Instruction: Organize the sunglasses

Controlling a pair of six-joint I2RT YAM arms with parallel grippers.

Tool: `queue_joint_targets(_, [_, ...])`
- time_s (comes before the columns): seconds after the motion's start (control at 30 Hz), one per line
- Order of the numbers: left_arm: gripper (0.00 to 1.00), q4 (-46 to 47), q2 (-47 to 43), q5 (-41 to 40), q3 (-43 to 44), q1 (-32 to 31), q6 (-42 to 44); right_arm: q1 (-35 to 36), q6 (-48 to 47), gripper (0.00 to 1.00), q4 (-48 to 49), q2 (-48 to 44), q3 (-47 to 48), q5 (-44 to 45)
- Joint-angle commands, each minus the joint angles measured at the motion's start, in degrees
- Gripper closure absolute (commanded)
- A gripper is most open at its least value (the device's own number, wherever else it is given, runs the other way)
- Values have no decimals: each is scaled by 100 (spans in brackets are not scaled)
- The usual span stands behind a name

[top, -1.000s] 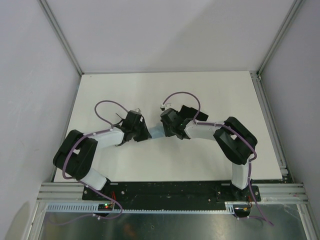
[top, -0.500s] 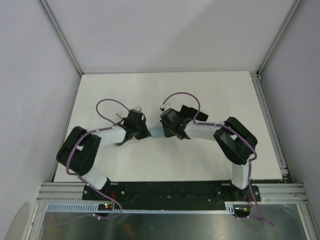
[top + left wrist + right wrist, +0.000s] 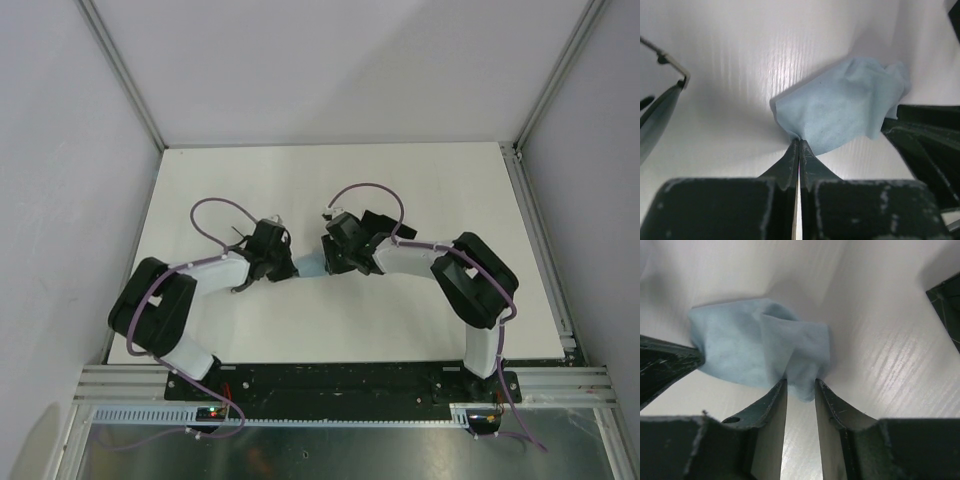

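A light blue cloth [image 3: 308, 266] lies on the white table between my two grippers. My left gripper [image 3: 799, 142] is shut on one corner of the cloth [image 3: 840, 110]. My right gripper [image 3: 801, 382] has its jaws part open around a bunched fold at the other end of the cloth [image 3: 760, 345]. The sunglasses [image 3: 655, 122] show only at the left edge of the left wrist view: one dark lens and a thin temple arm. In the top view they are mostly hidden under my left wrist [image 3: 268, 248]. The black case [image 3: 376, 222] lies just behind my right wrist.
The white table [image 3: 450, 190] is walled on the left, back and right. A dark corner of the case [image 3: 947, 302] shows at the right edge of the right wrist view. The left gripper's finger [image 3: 662, 365] shows at the left edge there.
The left gripper has drawn slightly to the left and the right wrist has shifted a little. A bit more cloth shows between the two grippers.
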Motion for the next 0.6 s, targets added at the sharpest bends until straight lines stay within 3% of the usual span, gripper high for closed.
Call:
queue_joint_targets(0.0, [100,-600,-595,-2,114,-17,183,-151,32,65,-439,-250,-28,-211])
queue_joint_targets(0.23, [100,-843,-1227,22,329,-18,149,-321,-22,62,-580,-500,-25,-304])
queue_joint_targets(0.57, [100,-883,-1177,165,266,-25,87,-310,-51,63,-578,-413,-28,-620])
